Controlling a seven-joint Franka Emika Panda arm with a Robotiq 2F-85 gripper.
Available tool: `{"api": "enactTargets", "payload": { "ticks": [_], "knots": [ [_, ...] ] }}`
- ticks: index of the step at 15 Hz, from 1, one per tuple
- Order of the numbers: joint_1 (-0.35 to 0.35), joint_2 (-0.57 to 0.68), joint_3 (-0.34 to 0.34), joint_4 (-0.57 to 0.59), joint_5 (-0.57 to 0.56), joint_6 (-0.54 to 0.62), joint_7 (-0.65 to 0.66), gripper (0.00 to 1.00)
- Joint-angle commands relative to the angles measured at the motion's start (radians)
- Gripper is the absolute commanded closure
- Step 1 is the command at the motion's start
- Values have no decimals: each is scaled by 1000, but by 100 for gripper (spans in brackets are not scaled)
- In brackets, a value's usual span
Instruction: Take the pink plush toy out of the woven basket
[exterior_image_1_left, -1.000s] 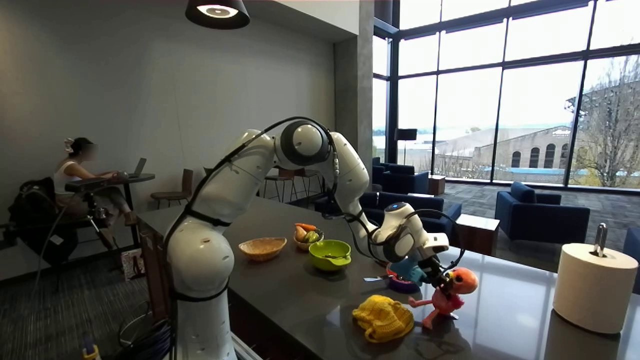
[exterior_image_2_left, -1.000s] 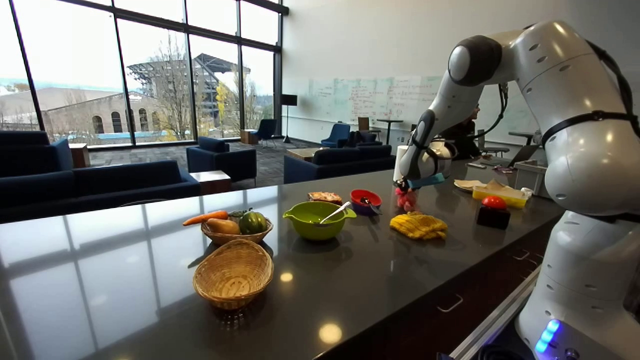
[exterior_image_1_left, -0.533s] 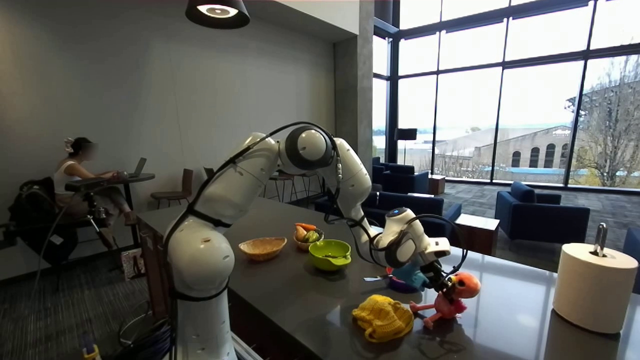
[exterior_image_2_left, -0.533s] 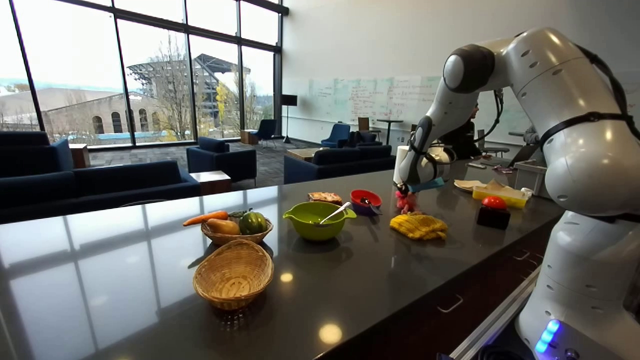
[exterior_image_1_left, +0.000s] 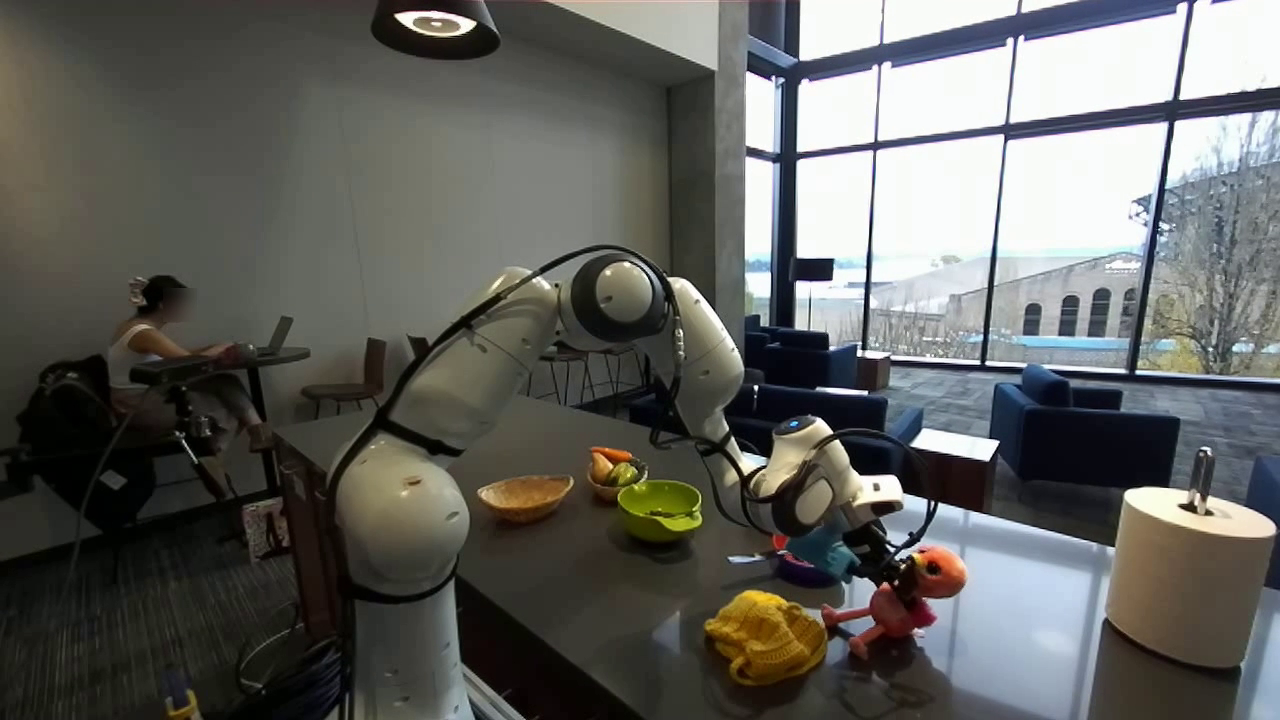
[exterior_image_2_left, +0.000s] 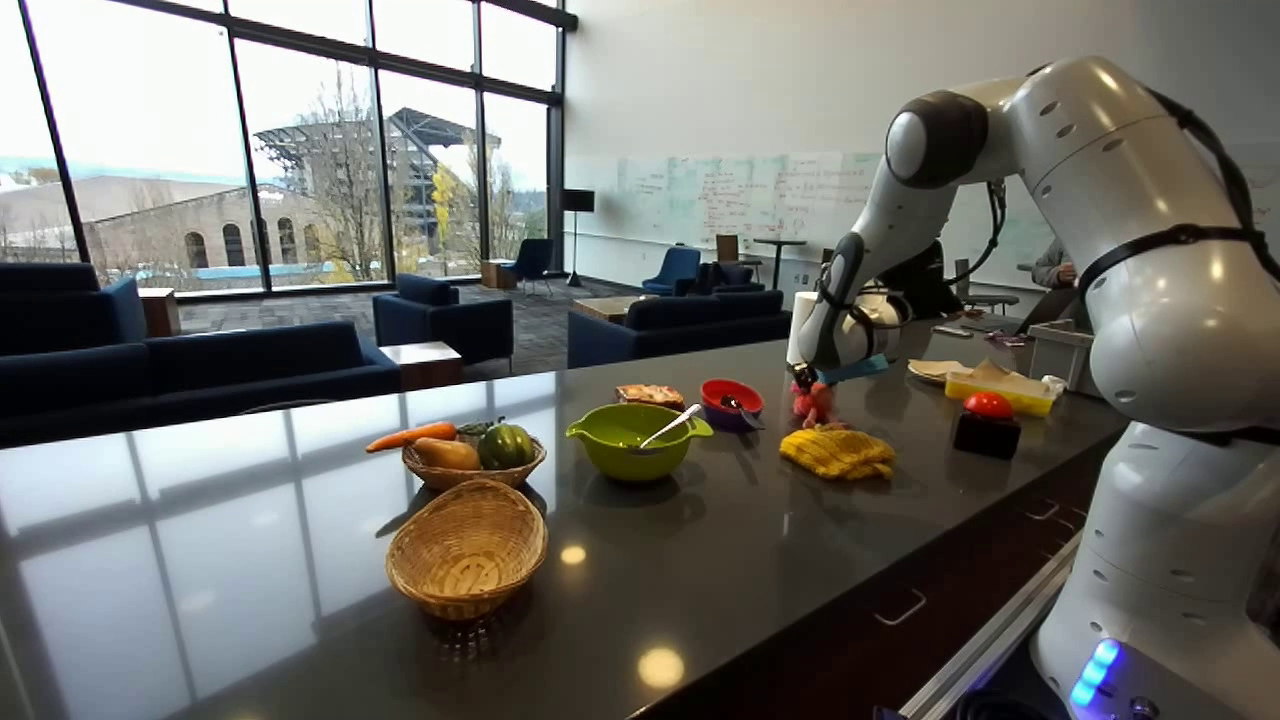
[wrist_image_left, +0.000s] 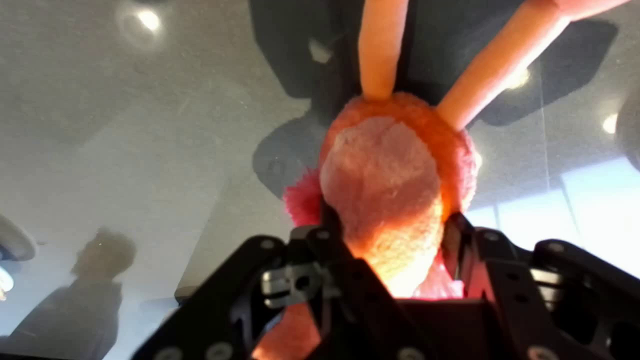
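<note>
We find the pink plush toy (wrist_image_left: 385, 170) outside the woven basket (exterior_image_2_left: 467, 550), well apart from it along the table (exterior_image_2_left: 760, 550); whether the toy's body rests on the surface we cannot tell. The end effector (wrist_image_left: 392, 225) is opening around both flanks of the toy, whose legs stretch away from underneath. Just beside those legs lies a yellow knitted cloth (exterior_image_1_left: 767, 637), the nearest obstacle; in an exterior view one foot meets its edge, though we cannot tell whether they touch. Near it we see a red and purple bowl (exterior_image_2_left: 731, 405), partly hidden behind the arm (exterior_image_1_left: 615, 292) in an exterior view, then a green bowl (exterior_image_2_left: 640, 442) holding a pale utensil (exterior_image_2_left: 670, 425), and a vegetable basket (exterior_image_2_left: 520, 474) close to the woven basket. A paper roll (exterior_image_1_left: 1190, 575) stands on the toy's other side, and a red button (exterior_image_2_left: 988, 405) tops a black box (exterior_image_2_left: 985, 437). Compared with a second ago, we see the end effector and toy shifted together slightly toward the paper roll and the arm's elbow lower, while the cloth, bowls and baskets keep their places.
</note>
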Motion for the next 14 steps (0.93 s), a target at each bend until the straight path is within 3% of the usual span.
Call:
{"api": "enactTargets", "payload": {
  "ticks": [1,3,5,14],
  "knots": [
    [17,-21,-14,-21,31,3,-26,21],
    [19,-36,-15,-34,29,-1,-28,6],
    [26,-54,-18,-49,27,-5,-29,0],
    [145,-210,-94,-157,9,-30,-22,0]
  ]
}}
